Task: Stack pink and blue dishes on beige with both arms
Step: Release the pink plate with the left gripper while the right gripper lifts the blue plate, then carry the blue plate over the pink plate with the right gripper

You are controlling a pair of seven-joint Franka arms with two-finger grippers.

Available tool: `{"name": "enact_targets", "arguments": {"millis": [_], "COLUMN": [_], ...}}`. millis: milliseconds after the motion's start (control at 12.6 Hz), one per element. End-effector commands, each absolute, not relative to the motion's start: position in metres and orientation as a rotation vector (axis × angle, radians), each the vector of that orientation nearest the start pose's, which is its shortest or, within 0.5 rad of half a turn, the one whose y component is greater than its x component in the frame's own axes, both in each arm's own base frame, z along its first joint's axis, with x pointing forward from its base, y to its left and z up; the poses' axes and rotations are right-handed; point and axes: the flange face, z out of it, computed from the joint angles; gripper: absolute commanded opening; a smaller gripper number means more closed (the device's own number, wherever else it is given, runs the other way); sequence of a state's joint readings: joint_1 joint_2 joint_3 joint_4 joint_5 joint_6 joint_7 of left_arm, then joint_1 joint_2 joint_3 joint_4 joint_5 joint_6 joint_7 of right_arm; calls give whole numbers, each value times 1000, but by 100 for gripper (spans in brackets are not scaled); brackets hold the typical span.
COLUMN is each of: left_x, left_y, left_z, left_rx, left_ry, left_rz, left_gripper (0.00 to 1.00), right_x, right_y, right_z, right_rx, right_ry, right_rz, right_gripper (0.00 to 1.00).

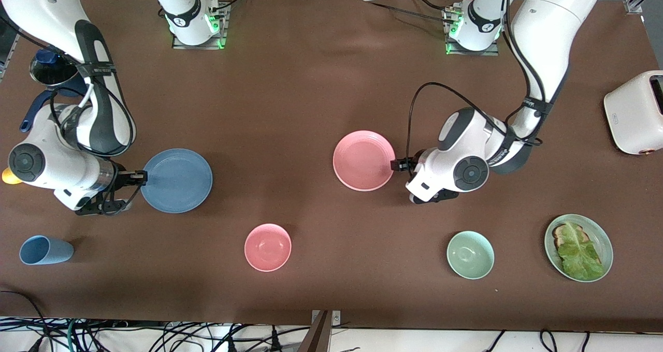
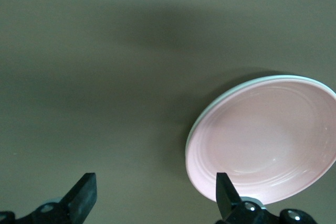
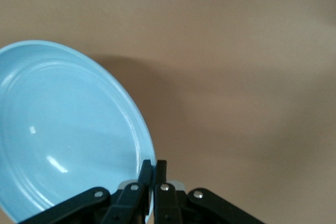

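Pink plate (image 1: pixel 362 160) lies stacked on a pale plate near the table's middle, somewhat toward my left arm's end. My left end effector (image 1: pixel 398 164) is well above that plate's rim on the side facing my left arm's end; in the left wrist view its fingers (image 2: pixel 224 192) stand wide apart, one tip over the pink plate's (image 2: pixel 265 137) edge and the other off over bare table, so nothing is clamped. A thin pale edge shows under the pink rim in that view; it belongs to the pale plate beneath.

Blue plate (image 1: pixel 176 180) is toward my right arm's end of the table, a little nearer the front edge than the pink one. My right end effector (image 1: pixel 141 176) is at its rim, and in the right wrist view the fingers (image 3: pixel 144 179) are pressed together on the blue plate's (image 3: pixel 63 129) edge, pinching it.

Along the front edge, from my right arm's end to my left arm's: a light blue cup (image 1: pixel 45 250) on its side, a small pink bowl (image 1: pixel 267 247), a pale green bowl (image 1: pixel 470 254), and a green plate (image 1: pixel 601 238) carrying bread and lettuce (image 1: pixel 577 251). A white toaster (image 1: pixel 634 113) stands at the edge of my left arm's end.
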State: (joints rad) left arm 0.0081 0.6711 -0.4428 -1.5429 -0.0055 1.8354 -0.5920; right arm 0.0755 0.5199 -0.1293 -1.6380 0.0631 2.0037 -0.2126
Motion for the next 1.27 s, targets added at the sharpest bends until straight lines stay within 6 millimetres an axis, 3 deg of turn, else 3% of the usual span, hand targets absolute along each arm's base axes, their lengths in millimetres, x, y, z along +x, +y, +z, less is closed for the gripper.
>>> {"name": "enact_targets", "arguments": {"millis": [0,238,396,554,633,712,1029,1188], "left_x": [627,639,641,638,638,637,630,612], "left_y": [-196,-117,-58,-20,10,26,40,21], "left_z": [288,306,315,331,333,350,414,463], "left_rx": [-3107,-3130,-3099,-3091,-3095,-3088,-3056,-3001], "left_ry": [-325,-196,-120,-50,-44,-31,-74,-83], "left_rz": [640,664,665,680,672,627,486,378], "left_gripper": [100,100,100,100,100,100,100,100], "right_x": [681,684,676,664,657,650,607,582], "right_y": [-19,26,61,116,145,176,297,347], "right_z": [333,370,383,390,391,392,367,348], "right_rx": [-3096,-3001,-2958,-2934,-2932,-2942,-2987,-2990], "right_ry": [-251,-271,-118,-96,-37,2,179,278], "right_rz": [225,260,305,355,377,385,340,283], "right_gripper": [0,0,0,0,0,0,0,0]}}
